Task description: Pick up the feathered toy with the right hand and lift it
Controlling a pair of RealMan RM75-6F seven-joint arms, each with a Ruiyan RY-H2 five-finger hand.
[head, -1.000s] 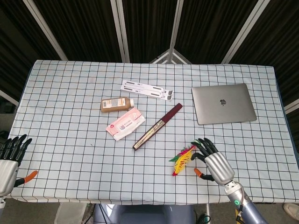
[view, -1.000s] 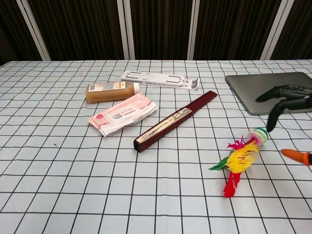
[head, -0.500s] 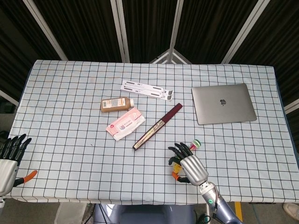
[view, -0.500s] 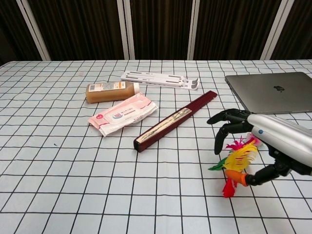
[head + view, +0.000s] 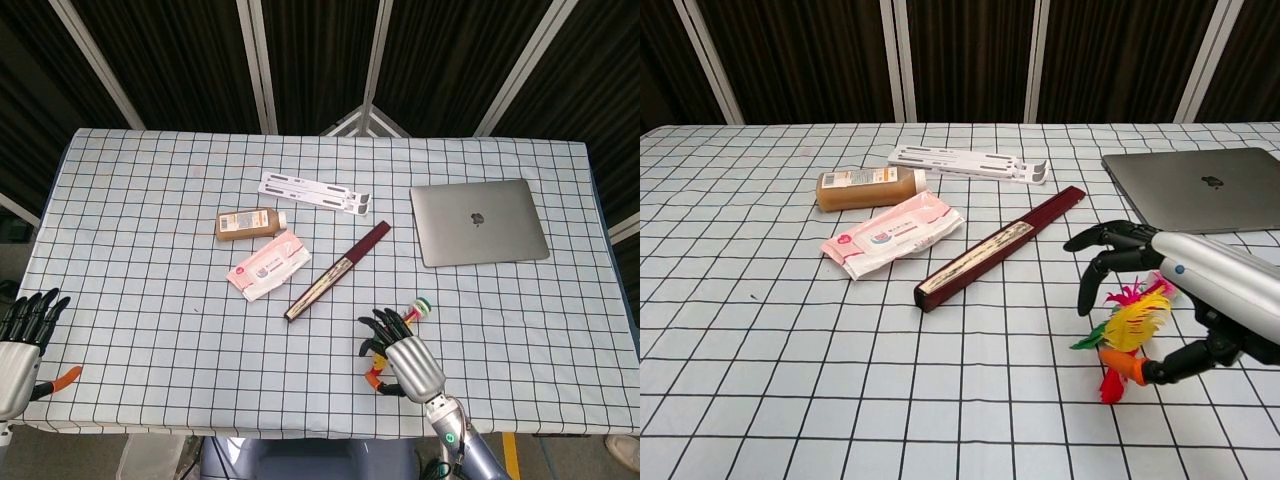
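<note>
- The feathered toy (image 5: 1132,325) is seen lying on the bench (image 5: 790,330), near its front edge.
- The right hand (image 5: 1200,295) is arched over it, fingers spread, nothing yet grasped.
- The left hand (image 5: 18,335) is held released at the bench's corner.

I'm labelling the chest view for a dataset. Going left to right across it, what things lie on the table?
Brown bottle → pink wipes pack → closed folding fan → feathered toy under the right hand. The white stand and laptop overlap others, so they are omitted.
</note>
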